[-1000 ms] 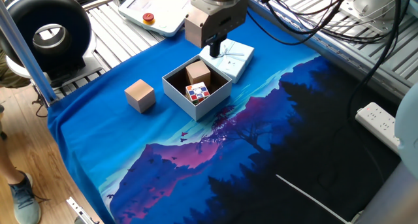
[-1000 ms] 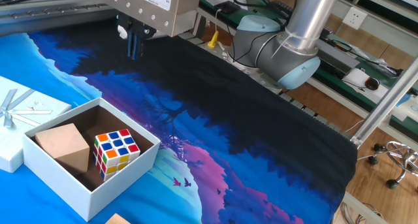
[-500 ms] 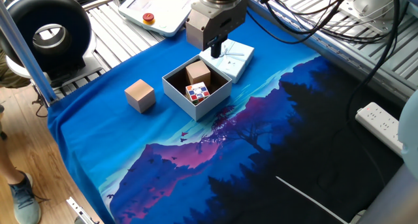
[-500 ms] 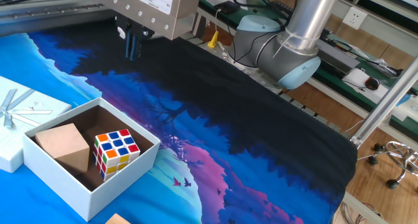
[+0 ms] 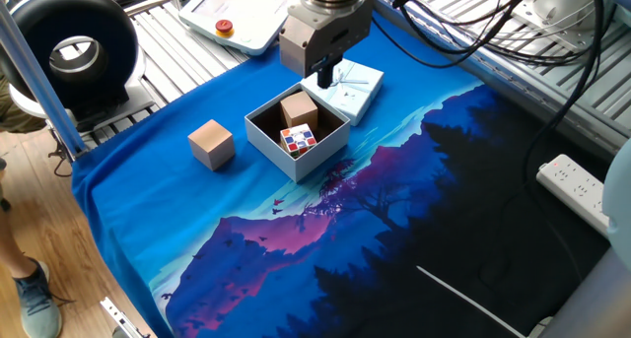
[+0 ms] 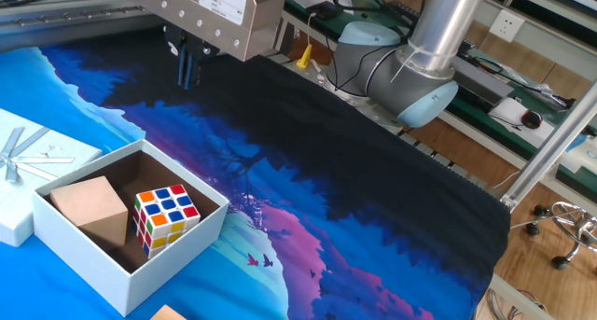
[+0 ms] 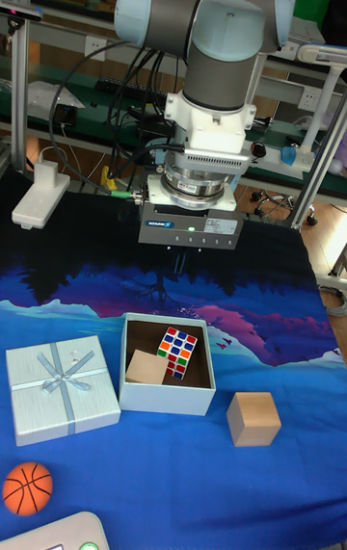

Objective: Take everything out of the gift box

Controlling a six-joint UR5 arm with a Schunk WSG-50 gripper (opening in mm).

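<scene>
Pale cardboard walls and a dark brown floor mark the gift box (image 5: 297,133), which sits on the blue printed cloth (image 5: 296,239) in one fixed view. Inside it lie the wooden cube (image 5: 299,111) and, at its 5 o'clock and touching or nearly so, the puzzle cube (image 5: 300,139). The gripper (image 5: 325,75) hangs above the box's 1 o'clock corner, beside the ribboned lid (image 5: 351,88) that lies against that side. Its fingers look close together from here, though the body hides most of them. A paler cube (image 5: 211,144) stands apart at the box's 9 o'clock.

From the other fixed view the box fills the lower left, the wooden cube at 9 o'clock of the puzzle cube, both resting on the brown floor. The gripper's dark fingers (image 6: 190,63) hang at 12 o'clock of the box, well above the cloth, clear of everything. They are pressed almost together with only a thin slit between, and nothing is held.

In the tall fixed view the gripper body hovers at 12 o'clock above the box, its fingertips just visible and too small to judge. The puzzle cube sits at the box's upper right, the wooden cube at lower left. The lid lies at the box's 9 o'clock, the paler cube at 4 o'clock, and a small basketball (image 7: 27,487) at 7 o'clock.
</scene>
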